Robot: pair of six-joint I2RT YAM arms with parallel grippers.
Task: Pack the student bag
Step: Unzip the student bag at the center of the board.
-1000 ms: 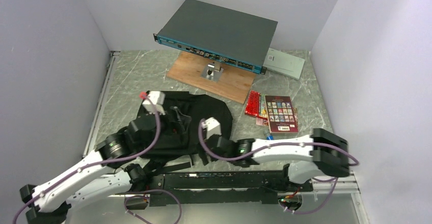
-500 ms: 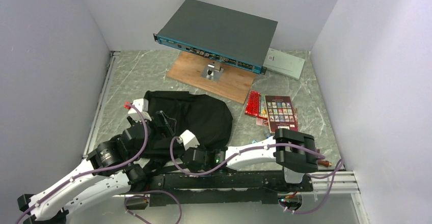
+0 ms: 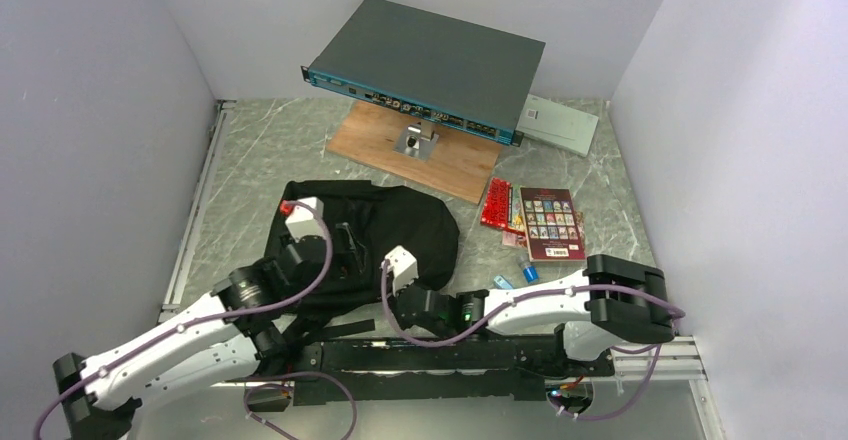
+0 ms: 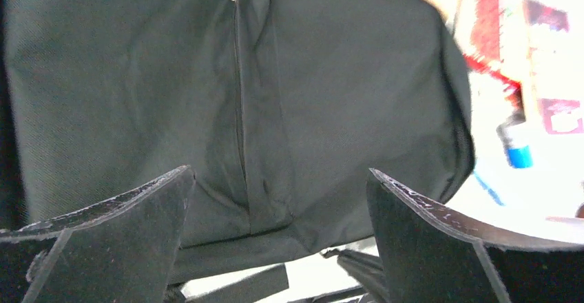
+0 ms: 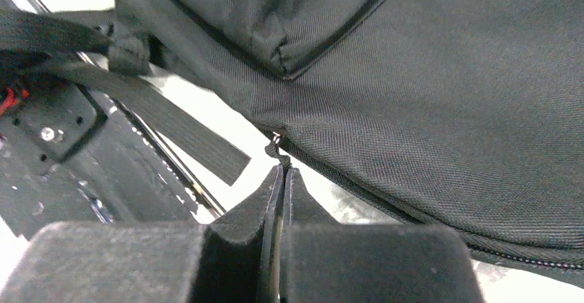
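Observation:
The student bag [image 3: 410, 222] is a black fabric backpack lying flat in front of both arms, with straps [image 5: 172, 127] trailing toward the near edge. My left gripper [image 4: 279, 172] hovers open over the bag's front panel [image 4: 324, 89], beside a vertical zipper seam [image 4: 237, 110], and holds nothing. My right gripper [image 5: 282, 170] sits low at the bag's near edge [image 5: 413, 172]. It is shut on a small zipper pull [image 5: 277, 146] at the seam. In the top view the left gripper [image 3: 340, 242] is over the bag and the right gripper [image 3: 393, 290] is at its near rim.
A dark red book [image 3: 550, 222], a red packet [image 3: 497, 203] and small blue items [image 3: 528, 272] lie to the right of the bag. Behind stand a grey rack device with a teal front [image 3: 425, 65], a wooden board [image 3: 455, 165] and a grey box [image 3: 558, 123].
My right gripper has closed from open onto the zipper pull at the bag's near edge. The left arm swung back and then forward again over the bag, still open.

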